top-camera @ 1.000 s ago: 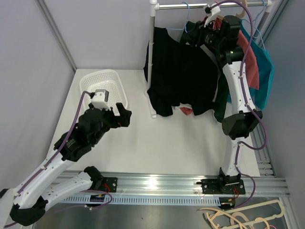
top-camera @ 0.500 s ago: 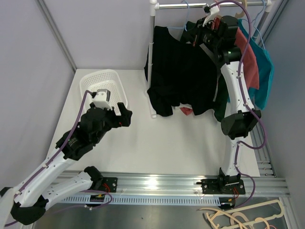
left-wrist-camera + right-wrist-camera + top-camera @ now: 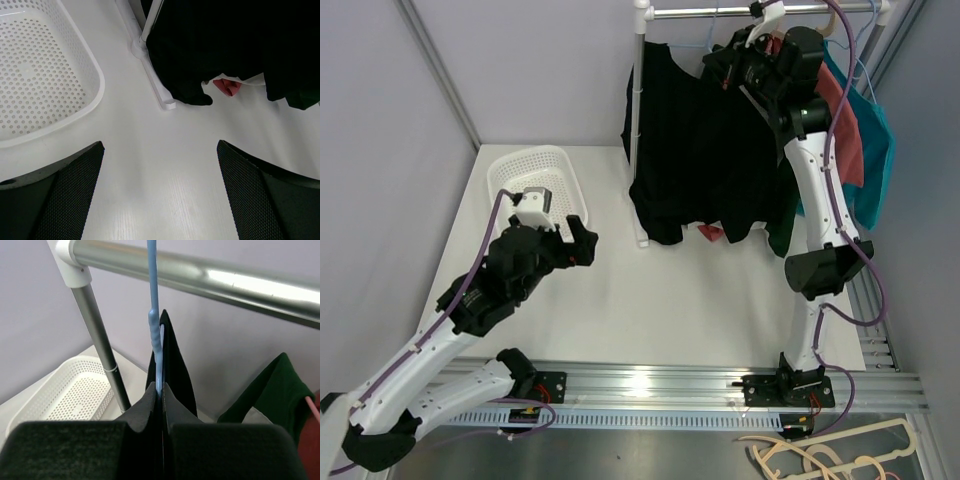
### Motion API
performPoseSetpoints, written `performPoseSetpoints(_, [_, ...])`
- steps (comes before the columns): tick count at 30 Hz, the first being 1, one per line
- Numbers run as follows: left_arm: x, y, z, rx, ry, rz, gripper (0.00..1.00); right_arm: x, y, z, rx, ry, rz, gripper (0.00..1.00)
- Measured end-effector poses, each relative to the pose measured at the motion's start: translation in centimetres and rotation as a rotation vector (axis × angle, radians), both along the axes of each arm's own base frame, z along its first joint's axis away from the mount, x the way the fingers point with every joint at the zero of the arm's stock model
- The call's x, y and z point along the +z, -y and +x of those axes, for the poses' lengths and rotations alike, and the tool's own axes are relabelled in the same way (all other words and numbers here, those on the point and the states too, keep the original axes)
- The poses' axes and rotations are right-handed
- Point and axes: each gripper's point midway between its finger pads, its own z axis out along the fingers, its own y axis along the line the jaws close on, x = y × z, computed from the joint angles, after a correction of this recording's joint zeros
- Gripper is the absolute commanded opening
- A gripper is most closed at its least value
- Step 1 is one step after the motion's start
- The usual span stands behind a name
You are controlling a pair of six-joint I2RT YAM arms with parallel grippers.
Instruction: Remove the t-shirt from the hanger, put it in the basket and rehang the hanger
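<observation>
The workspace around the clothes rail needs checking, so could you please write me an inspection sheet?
Surface: white table, bare at centre.
Job's things: black t-shirt hangs on blue hanger from rail.
Clutter: white basket; red cloth below the shirt hem; spare hangers beyond the near edge.
Grippers: left gripper open over the table; right gripper jaws shut on the hanger's neck.
Cables: purple cable along each arm, no snag seen.
Surroundings: other garments, green, red and teal, on the rail; pale walls.
</observation>
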Motion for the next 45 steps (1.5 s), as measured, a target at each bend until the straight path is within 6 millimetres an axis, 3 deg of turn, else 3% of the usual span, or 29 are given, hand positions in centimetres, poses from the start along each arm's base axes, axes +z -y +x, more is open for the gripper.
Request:
performPoseSetpoints(6, [0.6, 0.2, -0.4, -0.025, 0.015, -0.015, 0.98, 2.1, 1.1, -1.2, -0.069, 0.027, 0.009, 0.0])
performPoseSetpoints(10, [1.5, 0.8, -0.7, -0.059, 0.054, -0.032, 0.98, 1.3, 2.1, -3.1, -0.17, -0.015, 0.009, 0.0])
performPoseSetpoints(13, [2.9, 1.7, -1.6, -0.115, 0.123, -0.071, 0.99, 0.3, 2.5, -4.9, -0.27, -0.053, 0.009, 0.0])
performPoseSetpoints(16, [4.9, 2.9, -2.3, -0.173, 0.199, -0.091, 0.99, 0.7, 2.3, -6.5, -0.359, -0.073, 0.034, 0.0])
performPoseSetpoints(19, [5.9, 5.9, -3.0, -0.26, 0.263, -0.055, 0.99, 1.4, 1.8, -8.0, -0.436, -0.092, 0.081, 0.0])
performPoseSetpoints(23, [5.5, 10.9, -4.1, -0.383, 0.336, 0.025, 1.0, 1.5, 1.3, -10.1, -0.558, -0.118, 0.144, 0.0])
performPoseSetpoints(27, [3.5, 14.9, -6.0, -0.498, 0.434, 0.113, 1.0, 1.1, 0.3, -11.7, -0.65, -0.141, 0.182, 0.0])
performPoseSetpoints(30, [1.9, 16.5, -7.8, -0.568, 0.522, 0.168, 0.99, 0.9, -0.2, -12.8, -0.717, -0.15, 0.183, 0.0])
performPoseSetpoints(34, [1.2, 17.0, -8.9, -0.599, 0.606, 0.183, 1.0, 1.4, -0.9, -13.7, -0.758, -0.142, 0.194, 0.0])
performPoseSetpoints(41, [4.2, 16.2, -7.9, -0.493, 0.732, 0.143, 1.0, 1.1, -1.5, -15.0, -0.794, -0.144, 0.184, 0.0])
performPoseSetpoints(45, [4.2, 16.8, -7.0, -0.442, 0.76, 0.176, 0.99, 1.0, -2.6, -16.0, -0.776, -0.149, 0.183, 0.0])
